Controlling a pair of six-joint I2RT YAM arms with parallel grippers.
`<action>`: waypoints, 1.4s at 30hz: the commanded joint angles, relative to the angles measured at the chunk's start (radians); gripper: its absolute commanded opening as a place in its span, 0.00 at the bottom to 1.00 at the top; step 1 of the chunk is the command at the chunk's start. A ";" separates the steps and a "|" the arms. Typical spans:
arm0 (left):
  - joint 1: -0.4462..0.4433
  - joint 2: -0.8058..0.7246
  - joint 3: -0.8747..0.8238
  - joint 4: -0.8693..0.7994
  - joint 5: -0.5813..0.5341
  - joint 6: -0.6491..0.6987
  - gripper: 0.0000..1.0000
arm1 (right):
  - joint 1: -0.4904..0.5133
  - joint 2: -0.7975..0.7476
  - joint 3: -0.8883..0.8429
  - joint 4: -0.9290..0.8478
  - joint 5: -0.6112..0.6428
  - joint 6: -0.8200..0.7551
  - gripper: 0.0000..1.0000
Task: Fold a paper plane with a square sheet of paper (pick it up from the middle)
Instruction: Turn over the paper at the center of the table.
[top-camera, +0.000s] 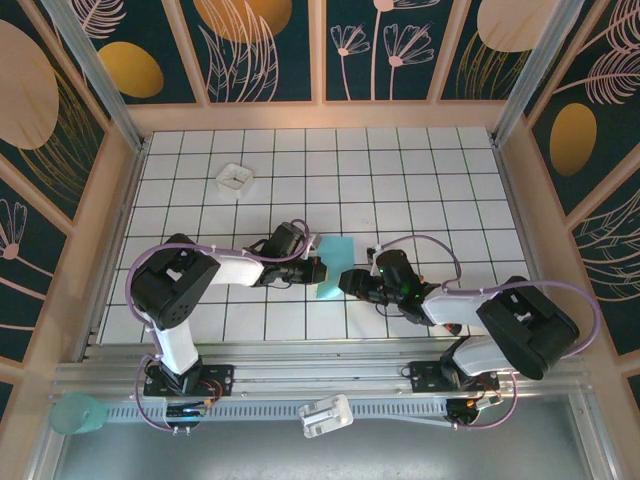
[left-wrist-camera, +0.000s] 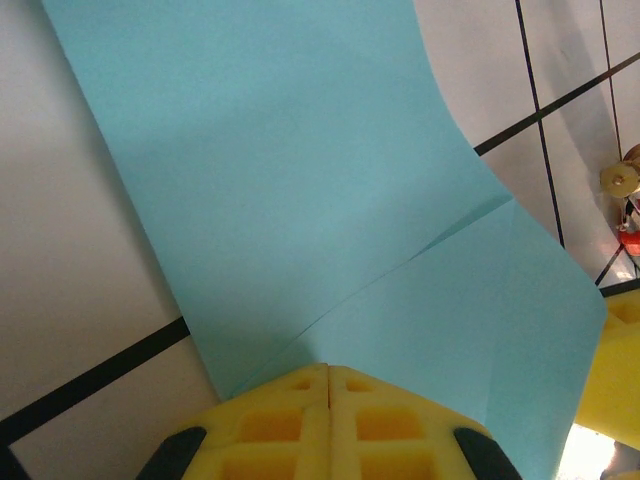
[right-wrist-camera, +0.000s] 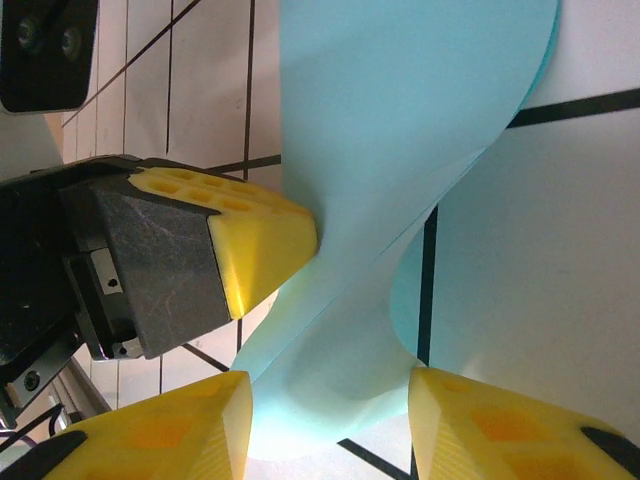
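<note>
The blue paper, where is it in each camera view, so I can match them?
Top external: blue paper mid-table, between left gripper and right gripper.
Left wrist: spreads from the top down to the left gripper's shut fingers.
Right wrist: runs from top centre down between the right gripper's fingers.
Shared landmark: the left gripper, pinching the paper.

The left gripper (top-camera: 320, 270) and right gripper (top-camera: 346, 281) meet at the paper (top-camera: 333, 258), leaving no passage between them. Beyond them the table (top-camera: 420, 170) is free; only a tray (top-camera: 236, 178) stands at far left.
</note>
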 joint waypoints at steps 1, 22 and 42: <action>-0.003 0.039 -0.013 -0.057 0.002 0.025 0.00 | -0.017 0.025 0.008 0.062 -0.026 -0.068 0.46; -0.003 0.032 -0.004 -0.070 0.000 0.019 0.00 | 0.048 -0.066 -0.090 0.098 0.077 0.123 0.39; -0.003 0.022 -0.004 -0.070 0.000 0.014 0.00 | 0.124 -0.106 -0.101 0.034 0.258 0.209 0.08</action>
